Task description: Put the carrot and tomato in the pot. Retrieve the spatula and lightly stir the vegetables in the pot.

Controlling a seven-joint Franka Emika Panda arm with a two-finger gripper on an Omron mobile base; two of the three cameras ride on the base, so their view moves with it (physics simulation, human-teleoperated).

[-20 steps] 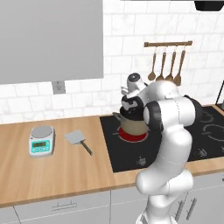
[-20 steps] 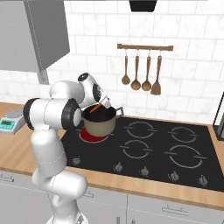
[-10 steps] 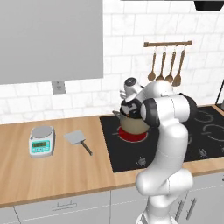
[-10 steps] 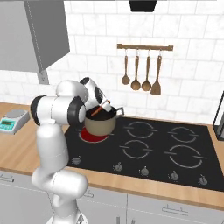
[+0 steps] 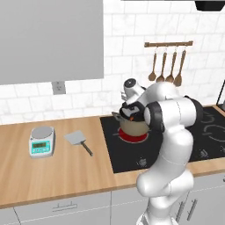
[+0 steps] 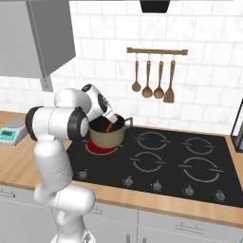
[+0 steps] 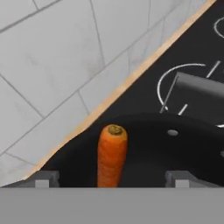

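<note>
Slim orange tapered carrot (image 7: 112,155) stands upright between the gripper's (image 7: 112,178) wide-spread, non-touching fingers, over the round tan-beige black-lined pot (image 6: 107,135); flat grey metal spatula (image 5: 78,140) lies far left.

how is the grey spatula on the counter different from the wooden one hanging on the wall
The spatula is grey metal with a short dark handle; the wooden spatula is brown with a long handle. The spatula lies flat on the wooden counter, left of the pot; the wooden spatula hangs upright from the wall rail beside three wooden spoons. Both have flat blades.
</note>
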